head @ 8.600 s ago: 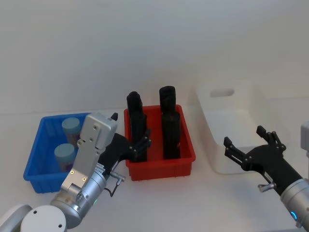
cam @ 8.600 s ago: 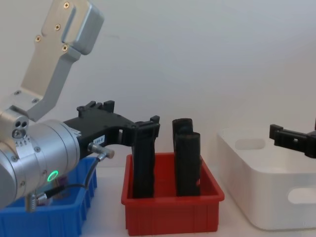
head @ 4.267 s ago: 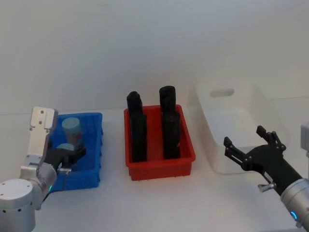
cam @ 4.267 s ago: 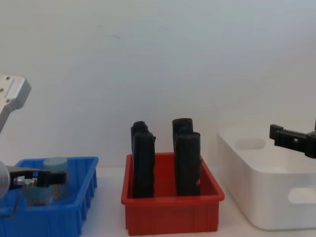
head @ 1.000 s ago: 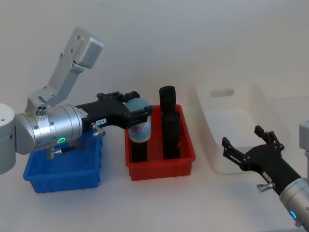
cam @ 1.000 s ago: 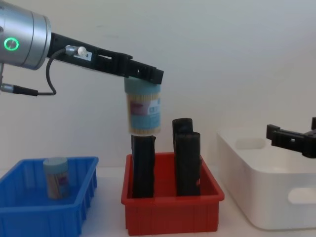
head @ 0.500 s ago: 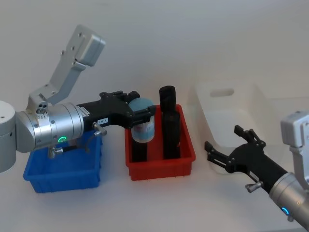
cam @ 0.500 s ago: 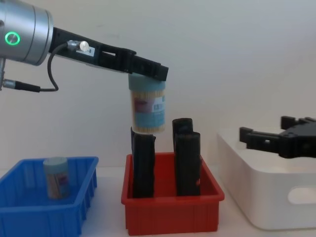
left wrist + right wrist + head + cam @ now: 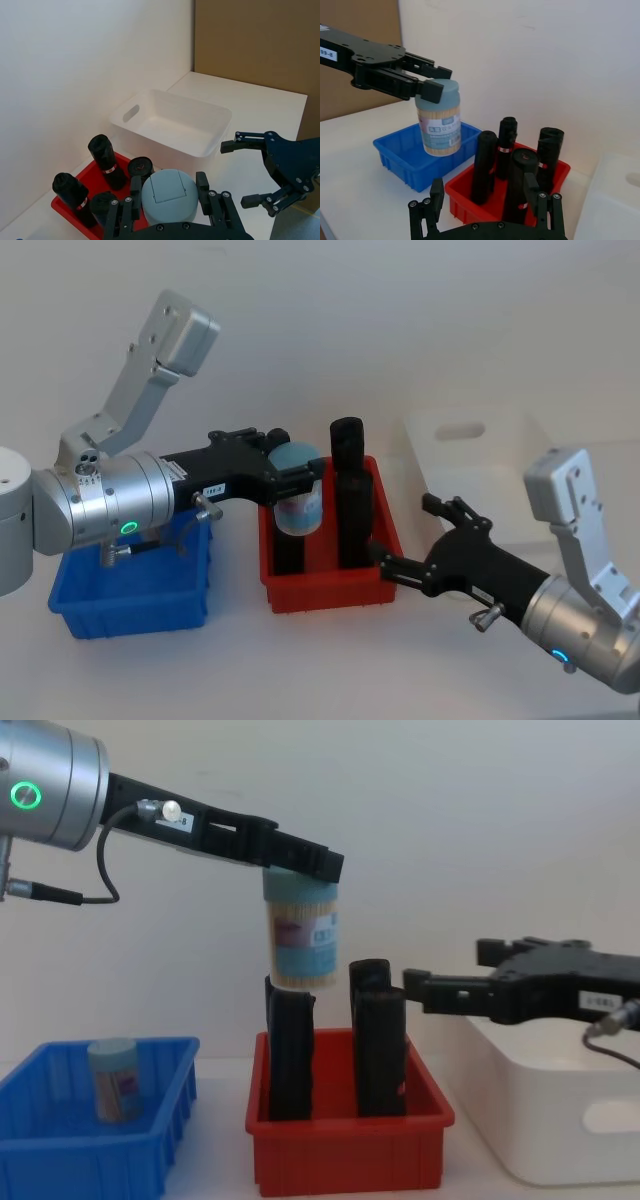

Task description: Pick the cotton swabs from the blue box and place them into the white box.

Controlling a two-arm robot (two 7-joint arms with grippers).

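Obs.: the left gripper (image 9: pixel 300 863) is reaching across from the left, its jaws clamped on the pale blue lid of one jar of cotton swabs (image 9: pixel 305 945). The jar is hanging upright over the left half of the red bin (image 9: pixel 335 587), its base about level with the tops of the black upright objects (image 9: pixel 378 1040). A second jar (image 9: pixel 113 1078) is standing inside the blue box (image 9: pixel 150 1160) on the worktop (image 9: pixel 300 670). The right gripper (image 9: pixel 405 530), jaws apart, is hovering in front of the red bin's right side and the white box (image 9: pixel 560 1120). Open air is separating its fingertips from the held jar.
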